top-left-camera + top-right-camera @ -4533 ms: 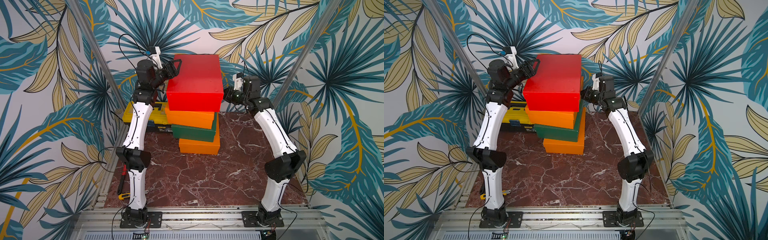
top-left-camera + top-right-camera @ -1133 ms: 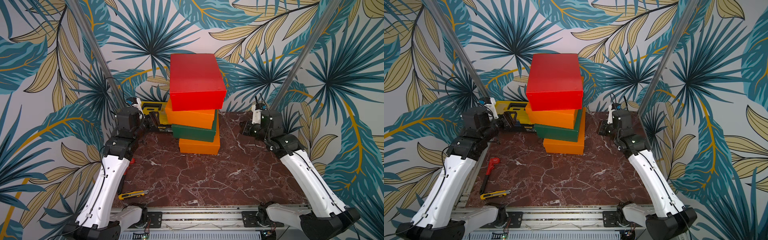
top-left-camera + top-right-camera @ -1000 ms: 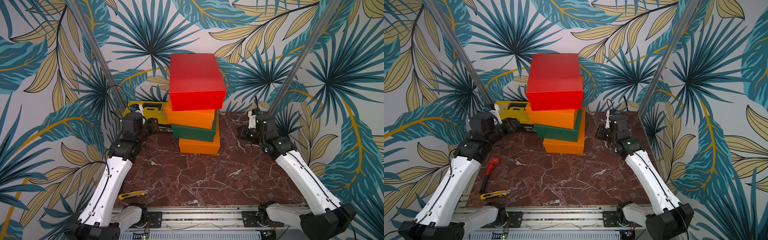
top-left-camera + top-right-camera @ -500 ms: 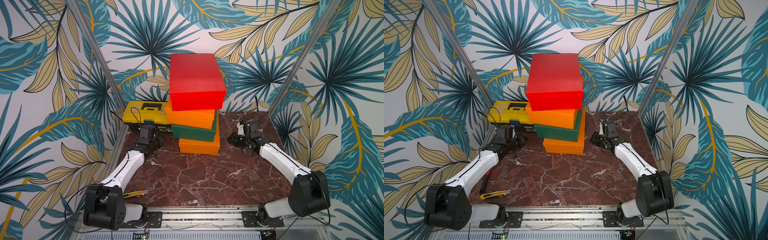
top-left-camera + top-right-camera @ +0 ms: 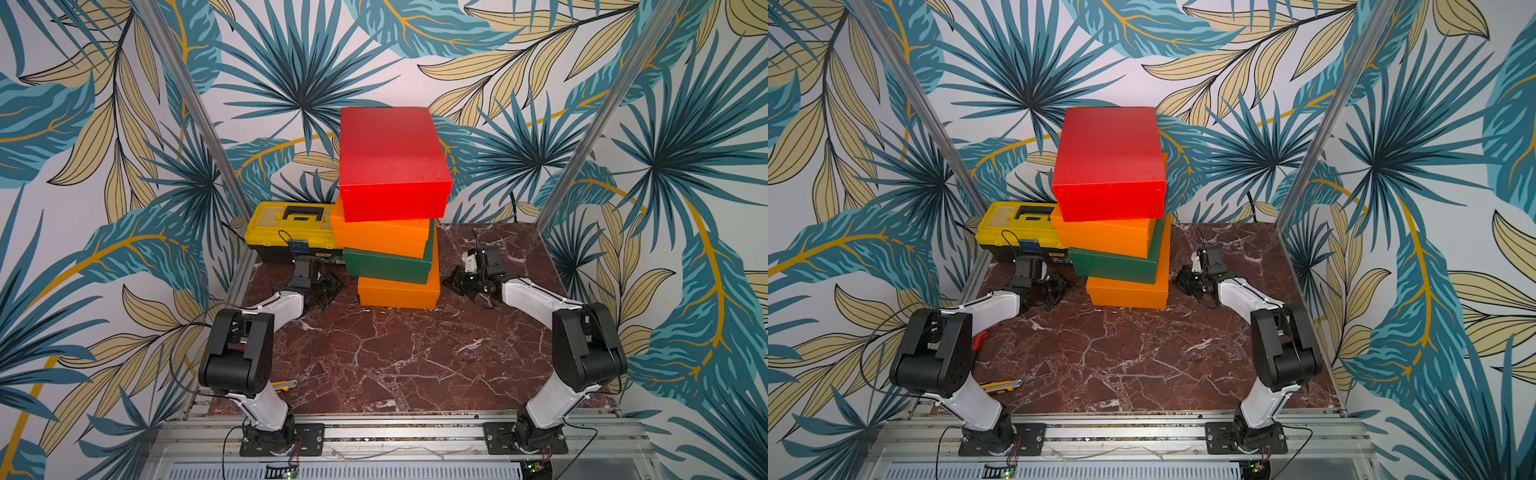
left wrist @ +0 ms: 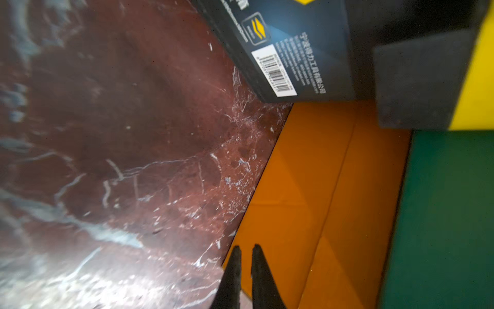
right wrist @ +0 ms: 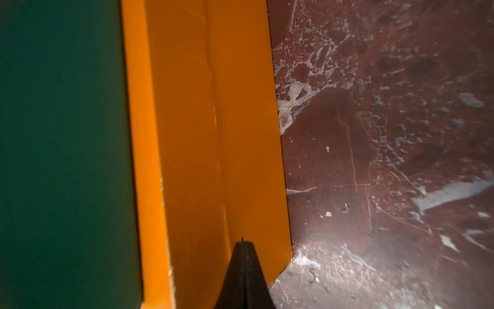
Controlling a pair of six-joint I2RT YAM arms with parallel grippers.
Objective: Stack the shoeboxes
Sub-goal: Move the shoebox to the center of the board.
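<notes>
Red cardboard crowns the pile: the red shoebox (image 5: 390, 162) sits on the upper orange shoebox (image 5: 382, 239), that on the dark green shoebox (image 5: 386, 266), and that on the bottom orange shoebox (image 5: 399, 293). All of them stand toward the back of the marble table (image 5: 374, 357).

We judge the stacking done, but not tidy — each layer is twisted against the one below. The red shoebox overhangs on the right, and the upper layers step out on the left.

The left gripper (image 5: 330, 286) lies low just beside the bottom orange shoebox, its jaws drawn to a sliver and holding nothing. The right gripper (image 5: 455, 282) lies low on the opposite side, pressed together and empty. We cannot tell whether either touches the cardboard.

A sideways nudge at the base, or an arm rising under an overhang, could slide the top layers off. The left arm could also clip the toolbox (image 5: 291, 232) close behind it.

We see no print on the shoeboxes. The toolbox's dark label shows a white barcode sticker (image 6: 278, 72) and a yellow chevron logo (image 6: 258, 28). Its lines of text are too blurred to read.
</notes>
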